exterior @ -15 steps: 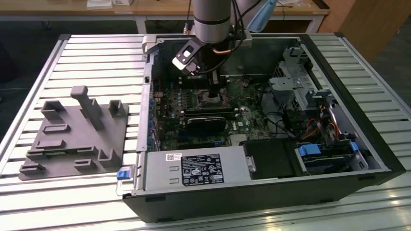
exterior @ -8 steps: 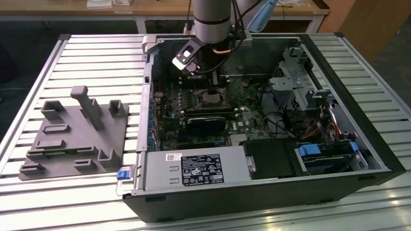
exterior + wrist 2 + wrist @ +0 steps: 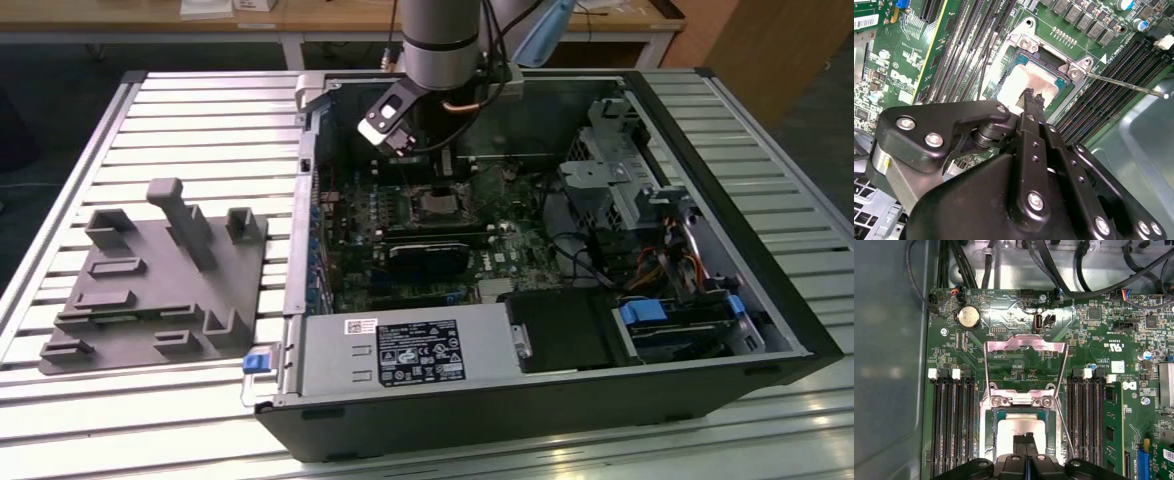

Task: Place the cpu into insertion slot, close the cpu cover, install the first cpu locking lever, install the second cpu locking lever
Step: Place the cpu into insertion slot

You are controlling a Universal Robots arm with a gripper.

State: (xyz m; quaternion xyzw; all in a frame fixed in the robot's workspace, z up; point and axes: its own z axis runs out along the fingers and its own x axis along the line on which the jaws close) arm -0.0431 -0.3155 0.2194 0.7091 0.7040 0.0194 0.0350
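Note:
The cpu (image 3: 1021, 426) lies with its pale silver face up inside the insertion slot (image 3: 990, 412), on the motherboard in the open computer case (image 3: 747, 300). My gripper (image 3: 1026, 437) is shut, its two black fingertips pressed together directly over the chip's face (image 3: 1026, 80). Whether they touch it I cannot tell. The cpu cover (image 3: 1024, 343) stands swung open beyond the socket's hinge, and the board shows through its window. A thin locking lever (image 3: 1126, 86) sticks out free beside the socket. In the exterior view the arm (image 3: 441, 40) reaches down into the far part of the case.
Long black memory slots (image 3: 951, 425) flank the socket on both sides. A black card (image 3: 427, 255) and a power supply (image 3: 400, 350) sit nearer the case front, with cables and drive bays (image 3: 654, 220) at the exterior view's right. A grey fixture plate (image 3: 154, 290) lies on the slatted table.

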